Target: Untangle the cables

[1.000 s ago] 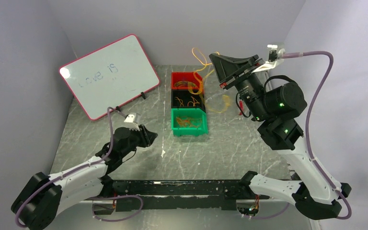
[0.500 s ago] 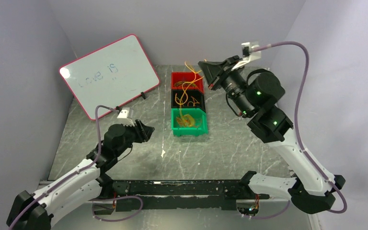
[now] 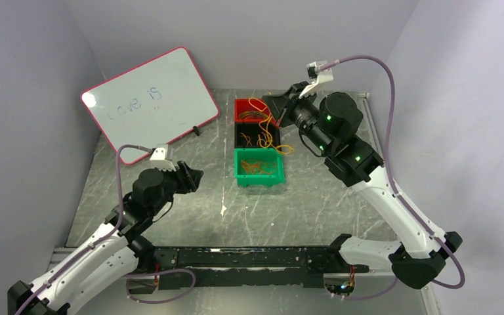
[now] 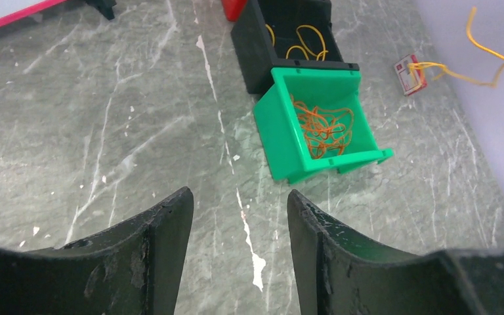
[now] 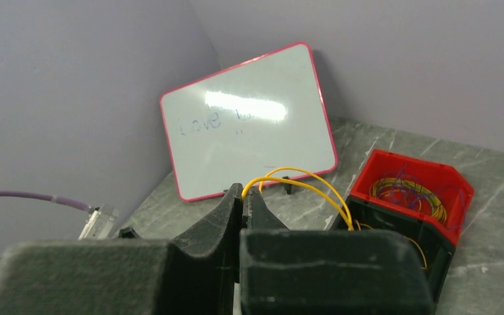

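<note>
We see the right gripper (image 5: 243,195) pinched closed on thin yellow cables (image 5: 300,180), raised near the red bin (image 5: 415,162). The loops trail down over the black bin (image 3: 243,130). Orange loops (image 4: 325,128) lie in the green bin (image 4: 272,125). The left gripper (image 4: 239,207) hangs open and empty above the counter (image 4: 105,131).

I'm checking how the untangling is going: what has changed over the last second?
The right end effector, shut on the cables, swung leftward, carrying the dangling loops from beside the bins to above the red bin and black bin. The left end effector drew back slightly and opened wider, holding nothing. The green bin and whiteboard stayed put.
</note>
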Motion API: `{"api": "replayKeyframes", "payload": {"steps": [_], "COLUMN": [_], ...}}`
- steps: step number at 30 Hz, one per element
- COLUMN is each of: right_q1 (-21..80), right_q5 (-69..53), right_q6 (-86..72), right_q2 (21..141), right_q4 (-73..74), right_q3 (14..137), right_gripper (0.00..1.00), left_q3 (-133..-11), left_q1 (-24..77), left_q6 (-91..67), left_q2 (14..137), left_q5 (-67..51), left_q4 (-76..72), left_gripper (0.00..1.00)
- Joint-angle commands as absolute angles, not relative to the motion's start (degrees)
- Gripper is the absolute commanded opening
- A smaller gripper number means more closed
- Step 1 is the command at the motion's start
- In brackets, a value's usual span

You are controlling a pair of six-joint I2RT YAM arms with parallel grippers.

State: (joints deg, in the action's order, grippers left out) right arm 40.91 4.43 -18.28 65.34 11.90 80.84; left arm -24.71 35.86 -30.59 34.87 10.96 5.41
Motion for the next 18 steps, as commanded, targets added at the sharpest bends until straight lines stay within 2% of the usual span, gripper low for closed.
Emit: {"api": "replayKeyframes", "payload": {"steps": [1, 11, 18], "right_q1": [39.3, 36.6, 36.3], "right_q5": [2.7, 6.2, 6.3], "right_q6": [-18.8, -13.8, -8.3], "right_q2": [65.6, 65.9, 65.1], "right_q4": [10.2, 10.0, 5.1], "right_q3": [79.6, 80.1, 79.2], "right_gripper": [0.00, 0.00, 0.00], "left_q3": [-26.6, -30.9, -35.4], "left_q1": [36.2, 35.1, 23.0], "left_q6": [-29.7, -31.9, -29.6], "left_q2": [34.0, 38.3, 47.7], "left_q5": [12.9, 18.5, 10.8], "left_q4": [9.2, 14.0, 12.3], "left_gripper": [0.60, 0.60, 0.60]}}
